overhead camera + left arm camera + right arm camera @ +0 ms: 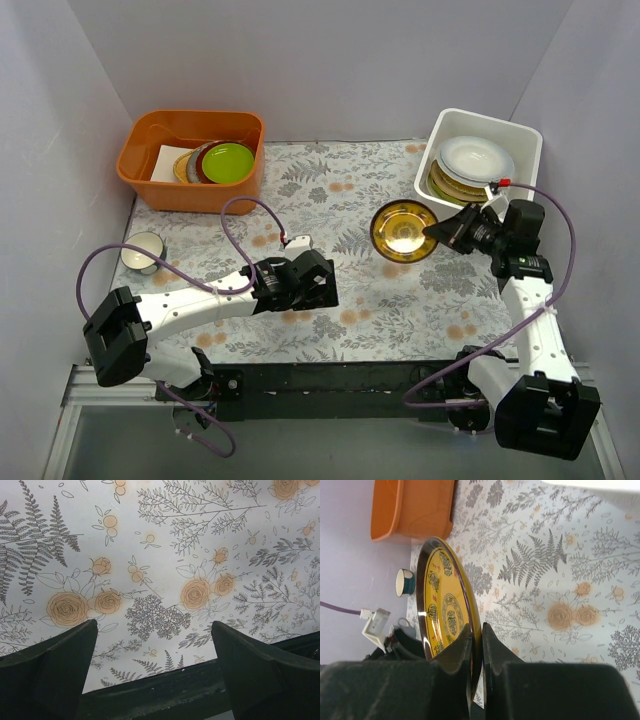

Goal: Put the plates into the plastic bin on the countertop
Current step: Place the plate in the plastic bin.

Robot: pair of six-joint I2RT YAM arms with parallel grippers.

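Note:
My right gripper [432, 231] is shut on the rim of an amber patterned plate [402, 231] and holds it above the countertop [350, 190], just left of the white plastic bin [522, 133]. In the right wrist view the plate [445, 605] stands on edge between the fingers [460, 647]. The bin holds a stack of plates with a white one [477, 158] on top. My left gripper [318, 283] is open and empty low over the countertop [160, 555] near its front edge.
An orange tub [150, 135] at the back left holds stacked plates with a plain lime-green one [228, 161] on top. A small white bowl with a dark rim [143, 251] sits at the left. Purple cables loop over both arms. Walls close in on three sides.

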